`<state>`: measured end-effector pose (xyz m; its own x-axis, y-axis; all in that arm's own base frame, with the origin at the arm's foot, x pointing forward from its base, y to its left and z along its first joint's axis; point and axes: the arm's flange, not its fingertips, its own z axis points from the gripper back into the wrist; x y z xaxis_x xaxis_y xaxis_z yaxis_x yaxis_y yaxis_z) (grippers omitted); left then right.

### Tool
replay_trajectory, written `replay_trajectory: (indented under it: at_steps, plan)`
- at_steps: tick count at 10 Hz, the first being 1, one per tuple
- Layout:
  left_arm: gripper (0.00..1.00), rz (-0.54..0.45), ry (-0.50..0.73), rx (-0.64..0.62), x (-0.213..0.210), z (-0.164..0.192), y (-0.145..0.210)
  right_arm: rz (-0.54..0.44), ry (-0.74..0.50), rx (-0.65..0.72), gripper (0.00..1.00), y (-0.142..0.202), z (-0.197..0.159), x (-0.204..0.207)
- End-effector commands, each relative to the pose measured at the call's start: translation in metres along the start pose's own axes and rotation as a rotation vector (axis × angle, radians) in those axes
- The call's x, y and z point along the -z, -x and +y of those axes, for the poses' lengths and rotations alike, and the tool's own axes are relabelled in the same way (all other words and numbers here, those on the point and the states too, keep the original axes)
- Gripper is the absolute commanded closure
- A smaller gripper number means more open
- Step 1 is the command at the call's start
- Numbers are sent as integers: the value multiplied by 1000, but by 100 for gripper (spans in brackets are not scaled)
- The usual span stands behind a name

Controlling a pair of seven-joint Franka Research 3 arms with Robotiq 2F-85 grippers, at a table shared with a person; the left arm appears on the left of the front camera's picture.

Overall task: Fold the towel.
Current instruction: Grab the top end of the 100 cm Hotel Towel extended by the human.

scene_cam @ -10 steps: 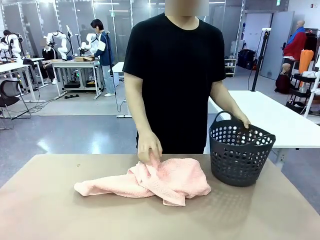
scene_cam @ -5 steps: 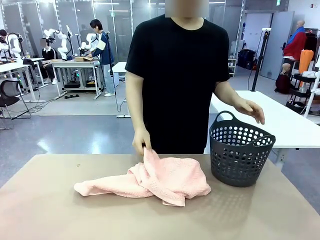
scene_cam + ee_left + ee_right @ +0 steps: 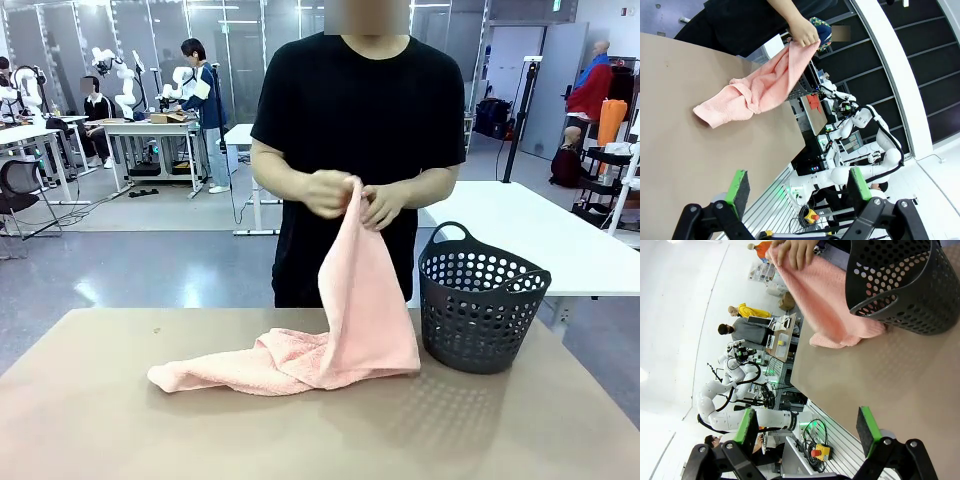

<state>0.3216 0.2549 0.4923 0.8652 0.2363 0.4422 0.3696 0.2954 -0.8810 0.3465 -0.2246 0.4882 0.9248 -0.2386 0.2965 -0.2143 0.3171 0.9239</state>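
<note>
towel (image 3: 350,310): middle of the front frame, one corner lifted to chest height, rest bunched on the table (image 3: 100,420) and trailing lower left
person's hands (image 3: 325,192): upper middle, both pinching that top corner
basket (image 3: 480,320): dark grey, upright, right of centre, just beside the towel
left gripper (image 3: 798,184): bottom edge, fingers spread wide, gripping nothing
right gripper (image 3: 806,426): same deal, released and empty

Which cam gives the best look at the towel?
Front view: the towel shows whole, one end lifted in the person's hands, the rest lying on the table beside the basket. Left wrist view has it all too, but smaller and tilted. Right wrist view catches part; the basket covers one edge.
</note>
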Motion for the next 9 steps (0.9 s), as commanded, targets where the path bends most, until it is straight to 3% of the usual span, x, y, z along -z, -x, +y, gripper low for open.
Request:
replay_trajectory:
  at_steps: [1,9]
  plan:
    - [0,3,11,6,-1,0,1,-2,-13,-6,0,-1,0,-1]
    - [0,3,11,6,-1,0,1,-2,-13,-6,0,-1,0,-1]
